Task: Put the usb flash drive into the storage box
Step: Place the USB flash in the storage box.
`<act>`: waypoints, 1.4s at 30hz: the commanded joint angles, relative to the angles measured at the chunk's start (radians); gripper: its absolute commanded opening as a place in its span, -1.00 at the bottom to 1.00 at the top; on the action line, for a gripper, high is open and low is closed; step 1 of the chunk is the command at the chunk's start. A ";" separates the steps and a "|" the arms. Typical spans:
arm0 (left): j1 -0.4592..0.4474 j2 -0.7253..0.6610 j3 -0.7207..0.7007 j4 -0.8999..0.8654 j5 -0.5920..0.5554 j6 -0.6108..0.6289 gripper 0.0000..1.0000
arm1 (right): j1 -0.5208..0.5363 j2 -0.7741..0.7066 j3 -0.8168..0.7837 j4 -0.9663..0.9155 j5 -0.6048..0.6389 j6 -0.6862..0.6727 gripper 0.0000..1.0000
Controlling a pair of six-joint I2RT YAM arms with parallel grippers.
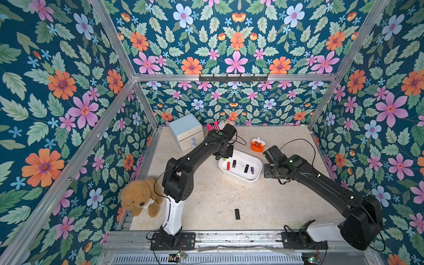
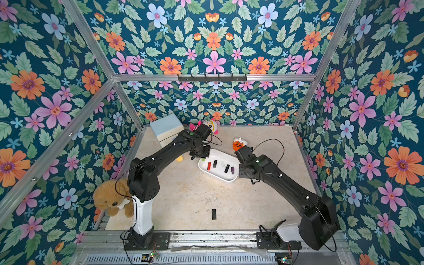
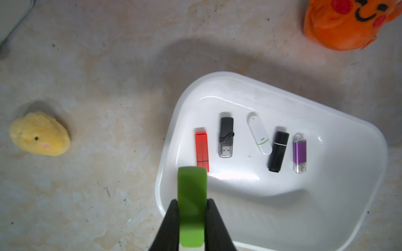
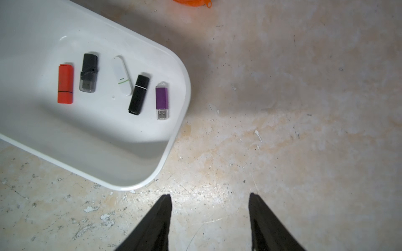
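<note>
Nearest us, a black usb flash drive (image 1: 237,214) lies alone on the desk (image 1: 206,202), its long axis running near to far. Further back sits the storage box (image 1: 238,178), with a row of five drives (image 3: 258,134) flat on its floor, side by side, each roughly lengthwise near to far. The right gripper (image 4: 210,197) hangs over bare desk just beside the box's right end, fingers apart and empty. The left gripper (image 3: 191,203) is clamped on a green usb flash drive (image 3: 191,184) above the box's left end. The drive's long axis follows the fingers, and its free end juts past their tips.
</note>
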State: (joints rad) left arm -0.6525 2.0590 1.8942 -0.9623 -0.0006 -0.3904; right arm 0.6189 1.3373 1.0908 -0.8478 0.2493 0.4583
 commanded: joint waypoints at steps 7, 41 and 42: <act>-0.066 0.122 0.100 -0.010 0.064 0.014 -1.00 | -0.012 -0.069 -0.085 -0.040 0.038 0.092 0.32; -0.147 0.207 -0.046 0.100 0.072 -0.036 -1.00 | -0.026 -0.127 -0.127 -0.051 0.036 0.094 0.35; -0.147 0.209 -0.046 0.100 0.071 -0.036 -1.00 | -0.026 -0.127 -0.126 -0.052 0.036 0.095 0.35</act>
State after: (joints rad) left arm -0.7994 2.2650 1.8431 -0.8623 0.0856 -0.4202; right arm 0.5930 1.2121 0.9638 -0.8932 0.2699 0.5541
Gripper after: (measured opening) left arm 0.209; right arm 0.678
